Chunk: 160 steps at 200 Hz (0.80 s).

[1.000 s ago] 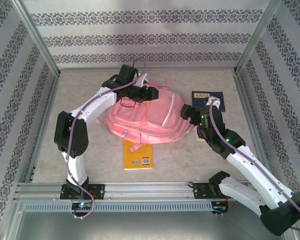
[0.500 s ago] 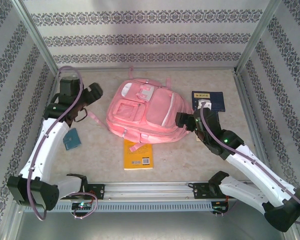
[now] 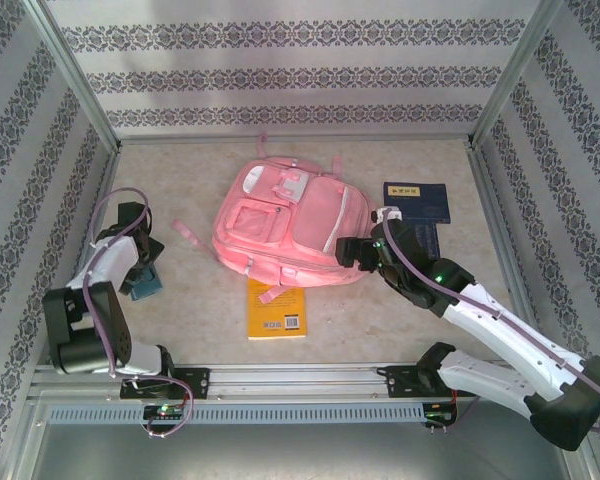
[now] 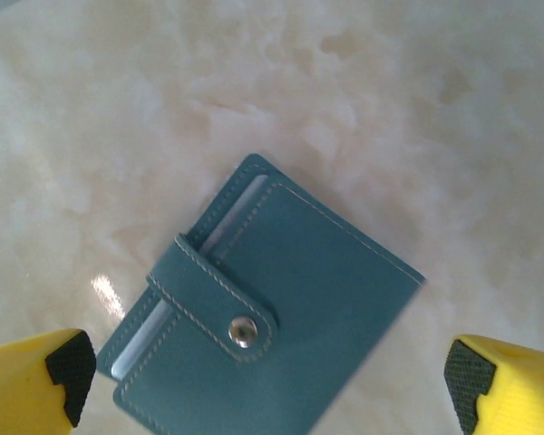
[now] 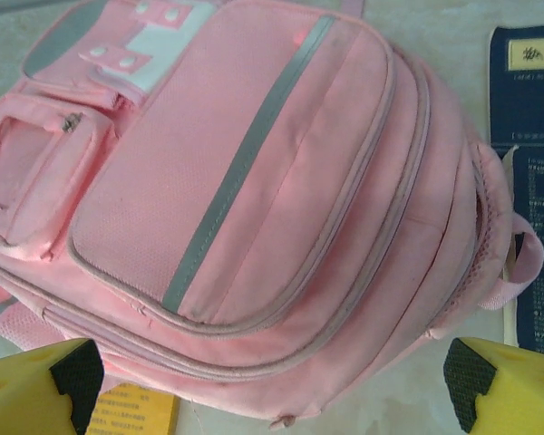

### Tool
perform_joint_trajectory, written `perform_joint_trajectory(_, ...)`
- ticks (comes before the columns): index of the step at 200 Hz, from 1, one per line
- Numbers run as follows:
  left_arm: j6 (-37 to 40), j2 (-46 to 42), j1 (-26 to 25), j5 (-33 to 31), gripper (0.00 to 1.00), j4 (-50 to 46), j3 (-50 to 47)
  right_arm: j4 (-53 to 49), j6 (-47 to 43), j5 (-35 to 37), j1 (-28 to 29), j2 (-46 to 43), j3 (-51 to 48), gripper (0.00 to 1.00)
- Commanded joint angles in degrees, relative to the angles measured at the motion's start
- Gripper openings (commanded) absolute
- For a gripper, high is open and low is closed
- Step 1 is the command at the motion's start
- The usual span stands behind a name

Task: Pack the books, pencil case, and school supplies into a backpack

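Teal snap wallet (image 4: 290, 308), flat on table (image 4: 390, 91): left gripper (image 4: 272, 385) wide open, empty, straddling it for pickup; right gripper (image 5: 272, 381), equally open, empty, facing backpack (image 5: 254, 181).

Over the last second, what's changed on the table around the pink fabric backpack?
The left gripper left the pink backpack's top, swung out left and now hangs open over the teal snap-button wallet. The right gripper edged closer along the backpack's right side, open. The yellow paperback and navy books stayed put.
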Motion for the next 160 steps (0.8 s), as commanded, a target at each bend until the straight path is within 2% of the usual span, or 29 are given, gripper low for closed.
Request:
perform_joint_trajectory(1,1.88,4.76,1.56,-0.45,1.0,3.1,0.81,-1.88,1.68,-0.57,0.69,0.28,1.26,0.97)
perform_joint_trajectory(32,4.73,13.63,2.05,4.06,0.99,2.01,4.36,-1.03,3.01,-1.21,0.73,1.14,1.54,0.97)
perform_joint_trajectory(66,3.49,24.45,1.78,0.45,1.0,-10.83,14.39,-0.07,3.94,-2.07,1.17,2.54,2.51,0.97)
perform_joint_trajectory(105,4.34,22.94,1.59,1.09,0.87,-8.86,12.35,1.28,3.77,-1.3,1.28,2.01,2.16,0.97)
perform_joint_trajectory(160,6.4,22.38,1.58,5.25,0.68,-7.87,11.75,4.75,3.31,0.38,1.33,-1.01,-2.0,0.96)
